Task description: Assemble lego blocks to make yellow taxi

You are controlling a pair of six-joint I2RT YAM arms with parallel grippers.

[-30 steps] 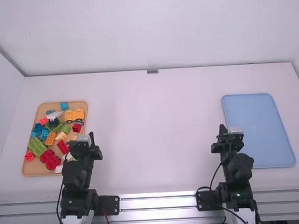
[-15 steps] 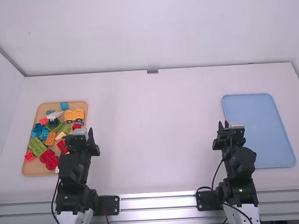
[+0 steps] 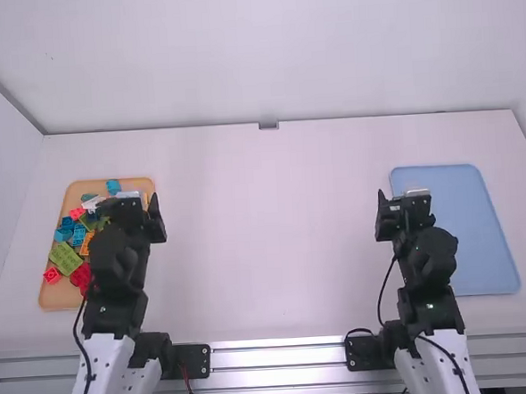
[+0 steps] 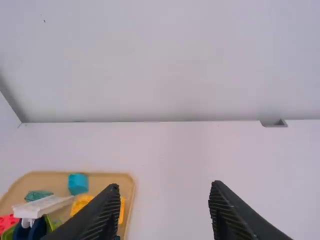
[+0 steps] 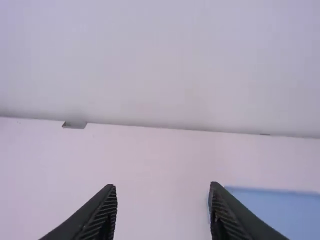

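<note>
My left gripper [image 3: 129,203] is over the right part of the wooden tray of lego pieces, hiding some of them. In its wrist view the left gripper [image 4: 165,185] stands open, with a yellow piece [image 4: 81,202] partly behind one finger. A blue block [image 4: 78,184] and a white piece [image 4: 42,206] lie in the tray as well. Green blocks [image 3: 65,257] and red blocks [image 3: 80,276] show in the high view. My right gripper [image 3: 404,197] is above the blue mat's left edge; in its wrist view the right gripper [image 5: 162,186] is open, holding nothing.
The wooden tray [image 3: 58,298] lies at the table's left side. A flat blue mat [image 3: 480,237] lies at the right side. Behind the white table [image 3: 274,232] rises a white wall, with a small grey notch at the table's far edge.
Both arms have moved forward, away from their bases. The left gripper now covers the yellow blocks that showed earlier, and the right one has shifted slightly forward along the blue mat's edge.
</note>
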